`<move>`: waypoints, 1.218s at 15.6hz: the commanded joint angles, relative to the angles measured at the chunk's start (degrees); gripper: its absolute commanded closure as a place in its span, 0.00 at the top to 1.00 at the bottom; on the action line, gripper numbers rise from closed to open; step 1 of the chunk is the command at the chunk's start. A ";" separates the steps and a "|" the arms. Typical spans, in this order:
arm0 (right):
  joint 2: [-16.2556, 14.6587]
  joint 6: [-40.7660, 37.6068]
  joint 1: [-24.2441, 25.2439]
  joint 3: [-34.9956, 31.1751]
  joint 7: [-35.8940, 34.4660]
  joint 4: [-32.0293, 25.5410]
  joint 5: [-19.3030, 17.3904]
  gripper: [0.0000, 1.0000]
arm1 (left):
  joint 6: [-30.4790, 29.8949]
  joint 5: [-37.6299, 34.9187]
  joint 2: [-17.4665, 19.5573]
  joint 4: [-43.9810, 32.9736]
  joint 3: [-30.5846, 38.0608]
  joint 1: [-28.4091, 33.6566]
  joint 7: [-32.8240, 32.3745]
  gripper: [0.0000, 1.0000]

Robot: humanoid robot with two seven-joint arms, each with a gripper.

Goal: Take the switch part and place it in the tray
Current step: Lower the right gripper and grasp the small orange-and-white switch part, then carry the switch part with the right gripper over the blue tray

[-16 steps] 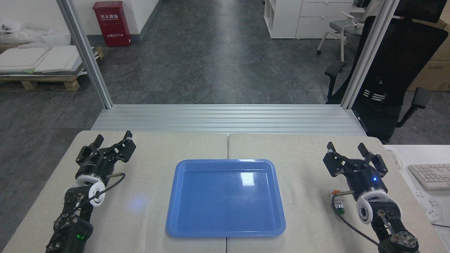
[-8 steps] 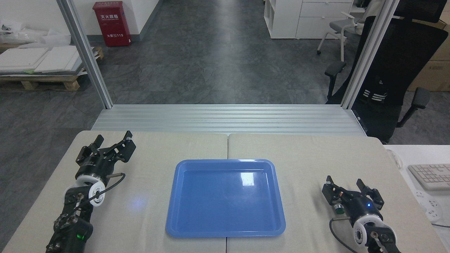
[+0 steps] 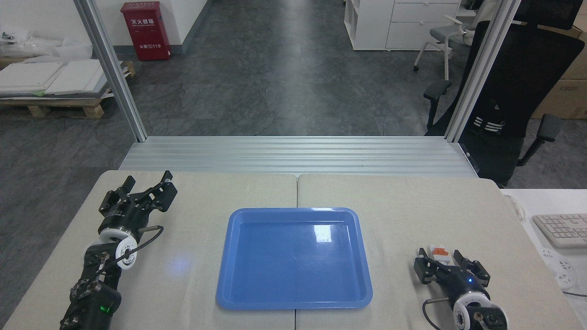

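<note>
Right gripper is down low at the near right of the table, well off to the right of the tray, and its two dark fingers stand on either side of the switch part. Only the orange-and-white block of that part shows, poking out just beyond the fingertips; the green cap and the silvery body are hidden behind the gripper's own housing. The fingers are drawn fairly close, with a narrow gap between them, and the block sits right in that gap. Is the grip made? Cannot tell from here: the view is end-on and the contact faces are hidden, so whether the pads are pressing the part or just flanking it stays unclear. A small blue light glows on the gripper body, and its cable loops down toward the near edge.

Over on the other side, the left gripper rests far away at the left of the table, fingers spread wide, nothing between them, well apart from the tray. Its arm runs back toward the near left corner with a green light showing low down.

The tray lies flat in the middle of the table, glossy blue with a bright reflection on its floor. A keyboard sits on the white surface off to the right, beyond the table's edge.
</note>
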 commanded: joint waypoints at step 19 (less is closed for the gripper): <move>22.08 13.22 -8.16 20.66 14.21 -8.82 16.99 0.14 | -0.01 0.00 0.00 0.00 0.00 -0.03 0.04 1.00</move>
